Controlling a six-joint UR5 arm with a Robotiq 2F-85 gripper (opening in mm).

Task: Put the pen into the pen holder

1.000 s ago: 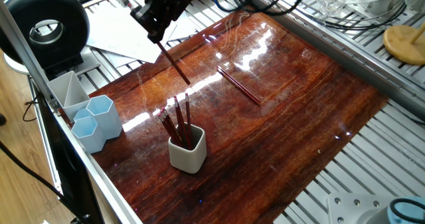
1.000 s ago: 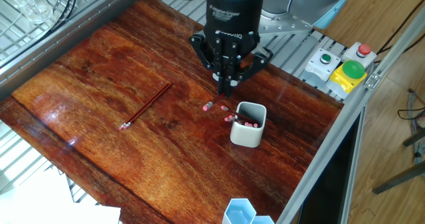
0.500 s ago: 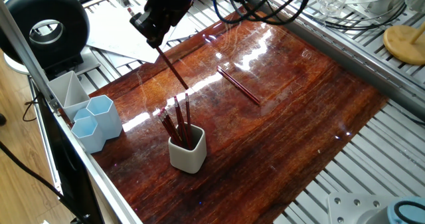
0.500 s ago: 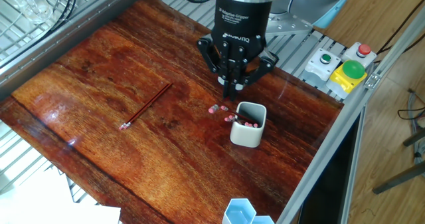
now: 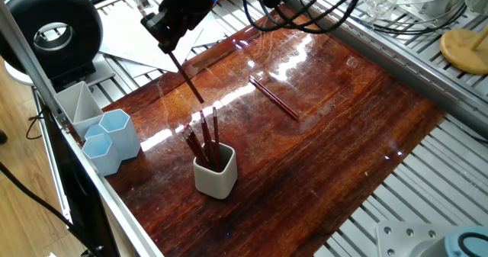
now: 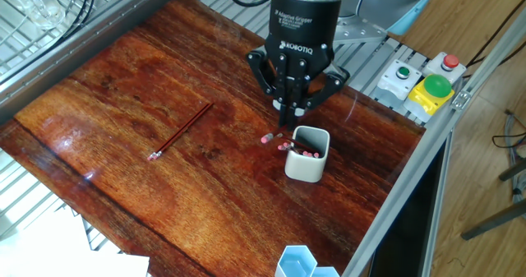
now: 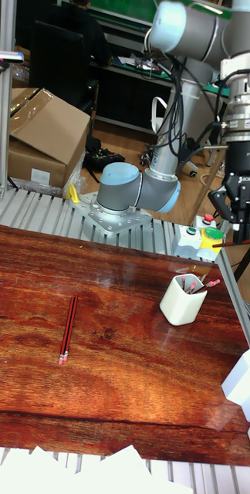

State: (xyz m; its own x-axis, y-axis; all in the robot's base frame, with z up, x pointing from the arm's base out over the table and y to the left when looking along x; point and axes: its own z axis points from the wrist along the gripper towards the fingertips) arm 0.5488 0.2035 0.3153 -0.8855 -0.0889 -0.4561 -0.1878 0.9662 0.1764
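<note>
The black two-finger gripper [image 6: 289, 113], fingers clamped on a dark red pen [image 5: 186, 79] with a pink eraser end, has shifted a little since a second ago, nearer the off-white rounded-square pen holder [image 6: 306, 156]. The pen hangs tilted in the air off to the side and high above the holder, which already has several pens in it. Two more red pens lie well apart from the holder on the glossy wooden counter [image 6: 123, 80]. White lettering on the gripper reads "ROBOTIQ".

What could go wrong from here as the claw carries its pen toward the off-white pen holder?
1. The held pen hangs tilted, not plumb, so its tip might strike the pen holder rim or miss the opening.
2. Several pens already fill the holder; the new one may jam against them or tip the holder.
3. The claw pinches the pen partway along, so it could pivot or slip.
</note>
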